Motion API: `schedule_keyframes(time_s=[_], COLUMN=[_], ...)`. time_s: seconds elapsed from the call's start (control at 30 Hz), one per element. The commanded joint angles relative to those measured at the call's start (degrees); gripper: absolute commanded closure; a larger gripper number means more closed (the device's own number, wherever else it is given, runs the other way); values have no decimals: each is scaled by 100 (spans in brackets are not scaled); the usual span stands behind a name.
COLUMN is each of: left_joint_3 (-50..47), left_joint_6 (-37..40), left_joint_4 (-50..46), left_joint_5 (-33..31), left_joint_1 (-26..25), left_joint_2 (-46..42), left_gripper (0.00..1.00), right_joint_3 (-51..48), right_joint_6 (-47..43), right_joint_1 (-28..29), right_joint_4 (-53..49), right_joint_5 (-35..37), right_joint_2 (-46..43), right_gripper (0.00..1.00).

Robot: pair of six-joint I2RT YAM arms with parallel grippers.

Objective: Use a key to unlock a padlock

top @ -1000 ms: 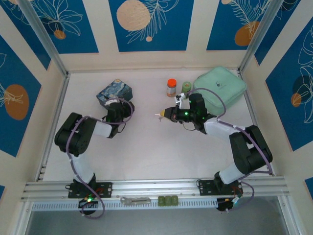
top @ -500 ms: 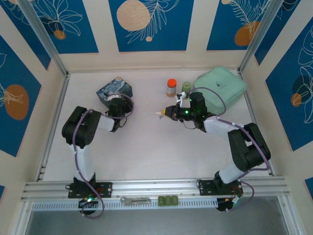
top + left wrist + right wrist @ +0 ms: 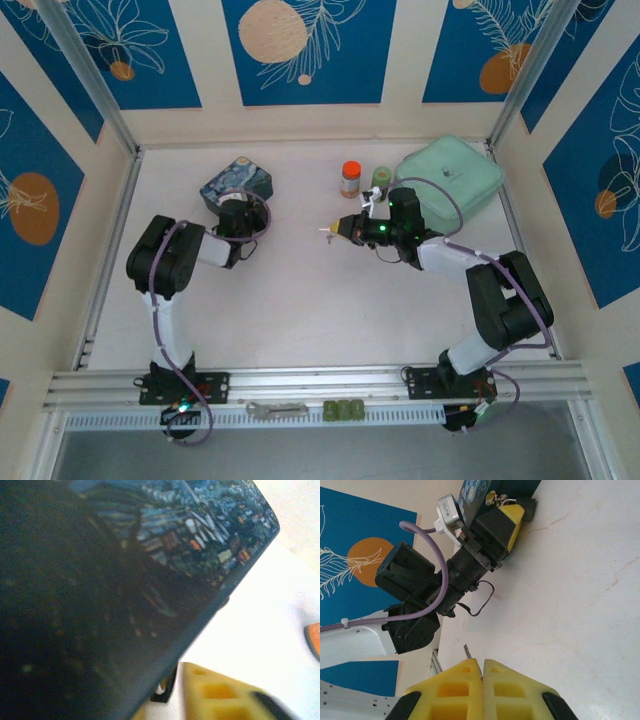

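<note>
The padlock point(image 3: 167, 686) is a tiny dark square hanging from the clasp on the side of the blue starry box point(image 3: 235, 183). My left gripper point(image 3: 170, 700) straddles it. One yellow finger point(image 3: 220, 695) stands just right of it, and the other is mostly hidden under the box's edge. Whether the pads press on the padlock is unclear. In the top view my left gripper point(image 3: 234, 205) is pushed against the box. My right gripper point(image 3: 482, 662) hovers at mid-table, shut on the key point(image 3: 467, 651), whose thin silvery tip pokes out towards the left arm.
An orange-capped jar point(image 3: 350, 179) and a green jar point(image 3: 381, 178) stand behind my right gripper point(image 3: 336, 231), with a mint-green pouch point(image 3: 450, 178) at the back right. A grey wrench-like tool point(image 3: 277, 408) and green blocks point(image 3: 343, 410) lie on the front rail.
My left arm has reached forward and brought its gripper up against the blue box. The right arm has held almost still with the key.
</note>
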Motion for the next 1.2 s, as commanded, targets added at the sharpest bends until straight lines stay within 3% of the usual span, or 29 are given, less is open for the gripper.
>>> schedule_keyframes(time_s=[0.0, 0.33, 0.57, 0.77, 1.0, 1.17], left_joint_3=[91, 259, 186, -137, -687, -1073], left_joint_6=[-192, -1003, -1120, -1193, -2037, -2533], left_joint_4=[93, -297, -4, 78, 887, 1038], left_joint_5=[114, -593, -459, 77, 1424, 1833], left_joint_1=[83, -36, -71, -73, -203, -397], left_joint_2=[151, 336, 415, 6, -328, -793], left_gripper=[61, 70, 98, 100, 100, 100], right_joint_3=[59, 27, 0, -113, -326, -442], right_joint_6=[26, 58, -21, -41, 425, 869], right_joint_1=[-5, 12, 5, 6, 23, 58], right_joint_4=[-10, 4, -98, -111, 480, 1140], right_joint_5=[-81, -20, 26, 110, 215, 138], right_joint_2=[7, -11, -94, -52, 318, 706], right_gripper=[100, 100, 100, 100, 100, 100])
